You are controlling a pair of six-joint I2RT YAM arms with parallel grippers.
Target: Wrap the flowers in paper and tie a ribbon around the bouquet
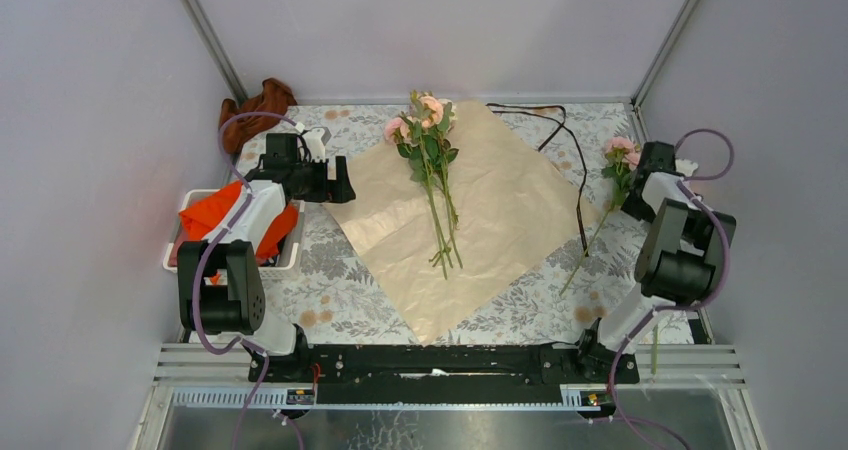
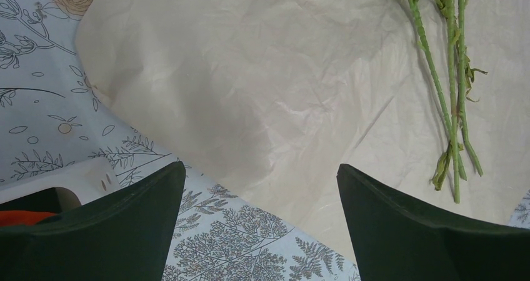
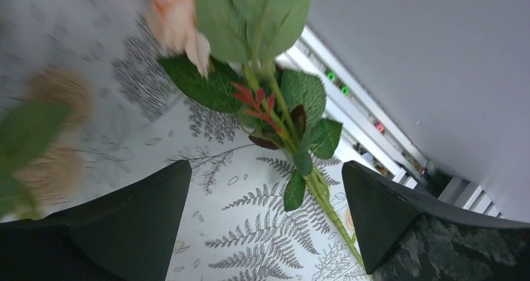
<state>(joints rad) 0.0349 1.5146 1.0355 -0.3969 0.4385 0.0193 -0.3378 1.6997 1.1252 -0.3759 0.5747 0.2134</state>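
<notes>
The peach paper [image 1: 490, 220] lies flat as a diamond in the middle of the table. A bunch of pink flowers [image 1: 430, 155] rests on it, stems [image 2: 453, 106] pointing toward me. Two flowers lie on the table at the right, off the paper. My right gripper [image 3: 265, 172] hovers open over one leafy stem [image 3: 294, 143], which runs close to the right finger, untouched. The left gripper [image 2: 261, 175] stands open above the paper's left edge [image 2: 206, 168], holding nothing. The dark ribbon [image 1: 578, 185] trails across the paper's far right corner.
A white basket [image 1: 290, 255] with a bright orange cloth [image 1: 215, 215] sits under my left arm. A brown cloth [image 1: 260, 105] is bunched in the back left corner. Grey walls close in the sides and back. A metal rail [image 1: 450, 365] runs along the near edge.
</notes>
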